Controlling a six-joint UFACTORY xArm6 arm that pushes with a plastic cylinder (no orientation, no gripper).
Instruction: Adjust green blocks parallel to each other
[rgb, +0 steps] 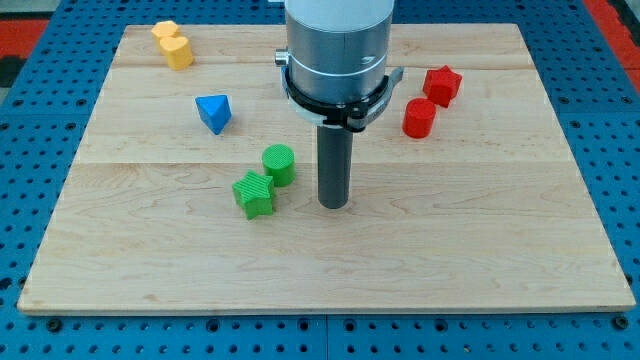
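A green cylinder (279, 164) stands near the middle of the wooden board (500, 250). A green star-like block (253, 194) sits just below and left of it, nearly touching. My tip (333, 205) rests on the board to the right of both green blocks, a short gap from the cylinder and level with the star. The rod rises into a large grey arm housing (335, 50) at the view's top.
A blue triangular block (213, 112) lies up and left of the green blocks. Two yellow blocks (173, 44) sit at the top left corner. A red cylinder (419, 118) and a red star-like block (441, 85) sit at the right.
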